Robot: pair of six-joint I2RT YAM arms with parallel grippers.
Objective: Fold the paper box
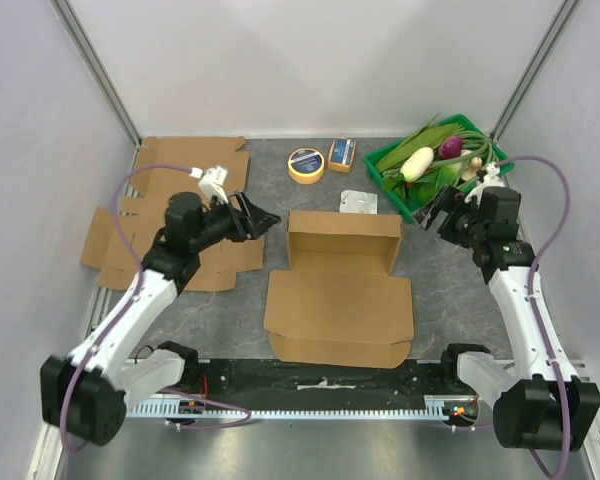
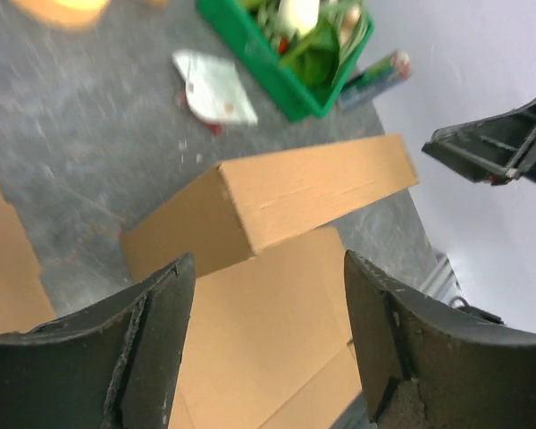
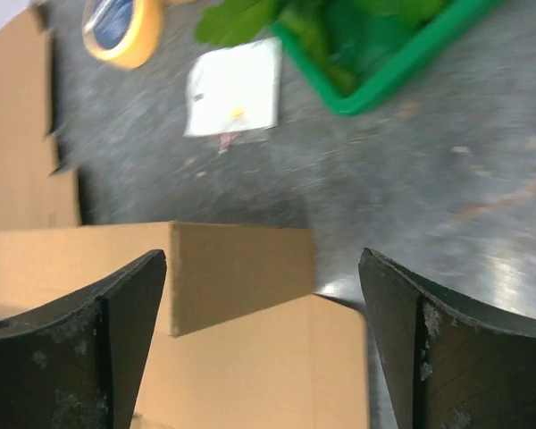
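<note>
Paper box (image 1: 340, 300) lies mid-frame, long axis left-right, between the arms; left jaws and right jaws both apart, empty, left slightly nearer

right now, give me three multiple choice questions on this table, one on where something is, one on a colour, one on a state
1. Relative to the paper box, where does the tape roll lie?
A on its lid; B beyond it, toward the far wall; C in front of it, by the arm bases

2. What colour is the basket that holds the vegetables?
A red; B white; C green

3. How do the left gripper and right gripper stand?
A both open, holding nothing; B both shut on the box; C left open, right shut on the roll

Answers: B, the roll sits past the box's back wall; C, its walls are green; A, each wrist view shows jaws wide apart with nothing between.
</note>
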